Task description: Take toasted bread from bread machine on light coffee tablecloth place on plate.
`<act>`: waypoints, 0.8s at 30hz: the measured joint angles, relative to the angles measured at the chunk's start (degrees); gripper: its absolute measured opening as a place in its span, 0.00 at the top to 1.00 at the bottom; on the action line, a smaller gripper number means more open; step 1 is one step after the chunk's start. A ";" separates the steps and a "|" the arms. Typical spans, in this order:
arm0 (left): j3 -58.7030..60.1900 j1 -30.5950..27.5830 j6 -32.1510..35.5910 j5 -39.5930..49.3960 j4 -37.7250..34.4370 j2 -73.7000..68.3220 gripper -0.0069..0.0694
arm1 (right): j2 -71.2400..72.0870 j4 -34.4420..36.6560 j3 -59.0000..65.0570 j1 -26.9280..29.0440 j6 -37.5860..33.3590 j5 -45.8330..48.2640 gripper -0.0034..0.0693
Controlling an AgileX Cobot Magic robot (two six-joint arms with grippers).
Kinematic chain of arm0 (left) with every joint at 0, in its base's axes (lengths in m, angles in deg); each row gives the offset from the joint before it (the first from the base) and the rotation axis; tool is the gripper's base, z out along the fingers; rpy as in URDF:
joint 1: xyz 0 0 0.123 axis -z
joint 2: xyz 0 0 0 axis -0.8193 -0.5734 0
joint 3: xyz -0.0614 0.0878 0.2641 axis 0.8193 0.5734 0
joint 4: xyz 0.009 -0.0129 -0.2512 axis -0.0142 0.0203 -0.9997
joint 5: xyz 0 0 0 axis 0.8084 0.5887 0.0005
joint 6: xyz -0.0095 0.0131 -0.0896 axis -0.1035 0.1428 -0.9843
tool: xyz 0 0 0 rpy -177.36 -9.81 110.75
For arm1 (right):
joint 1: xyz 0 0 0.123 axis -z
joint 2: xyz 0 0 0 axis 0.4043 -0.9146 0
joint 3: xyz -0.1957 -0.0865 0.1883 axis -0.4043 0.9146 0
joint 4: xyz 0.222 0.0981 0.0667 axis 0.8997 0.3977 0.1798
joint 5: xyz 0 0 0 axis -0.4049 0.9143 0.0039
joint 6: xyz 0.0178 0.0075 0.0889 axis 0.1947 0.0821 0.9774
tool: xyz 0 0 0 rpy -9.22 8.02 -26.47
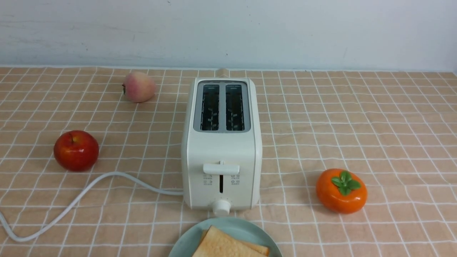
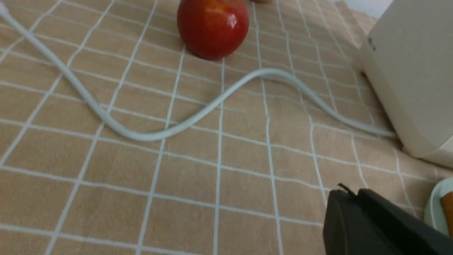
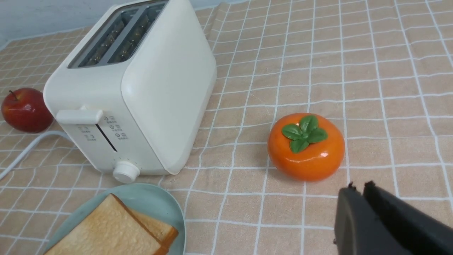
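Okay, clock directions are from the middle of the toaster (image 1: 221,142) in the front view, with 12 pointing at the wall (image 1: 228,34). Both toast slices (image 1: 223,246) are on the mint plate (image 1: 242,226) at 6 o'clock, right by the toaster's knob (image 1: 221,207). They overlap, one on top and turned at a different angle, so a corner of the lower one pokes out. Toaster slots (image 1: 222,107) are empty and the lever (image 1: 221,169) is up.

Rest of the worktop, on the tan checked cloth (image 1: 303,142): red apple (image 1: 76,150) around 9, pinkish peach (image 1: 139,87) around 10, orange persimmon (image 1: 341,191) with green leaves around 4. The white cord (image 1: 117,174) comes off the toaster's left side and snakes out toward 8.

The left pincer (image 2: 353,193) looks pressed together over the cloth, nothing visible in it. Same deal with the right pincer (image 3: 359,187): tips together, no bread in them, well apart from the plate. Both are pretty blurry up close, fwiw.
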State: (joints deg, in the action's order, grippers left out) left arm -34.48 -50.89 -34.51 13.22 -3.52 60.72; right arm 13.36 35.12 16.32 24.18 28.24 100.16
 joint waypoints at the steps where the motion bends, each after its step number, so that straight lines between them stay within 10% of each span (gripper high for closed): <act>1: 0.00 0.00 0.00 0.12 -0.26 0.00 0.87 | 0.00 0.00 0.00 0.00 0.00 0.06 0.90; 24: 0.00 0.00 0.00 0.23 -1.08 0.00 0.84 | 0.00 0.00 0.00 0.00 0.00 4.54 0.86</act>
State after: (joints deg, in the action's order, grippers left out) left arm -34.48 -50.89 -34.51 13.45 -4.60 60.72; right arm 13.36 35.12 16.32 24.18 28.24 104.71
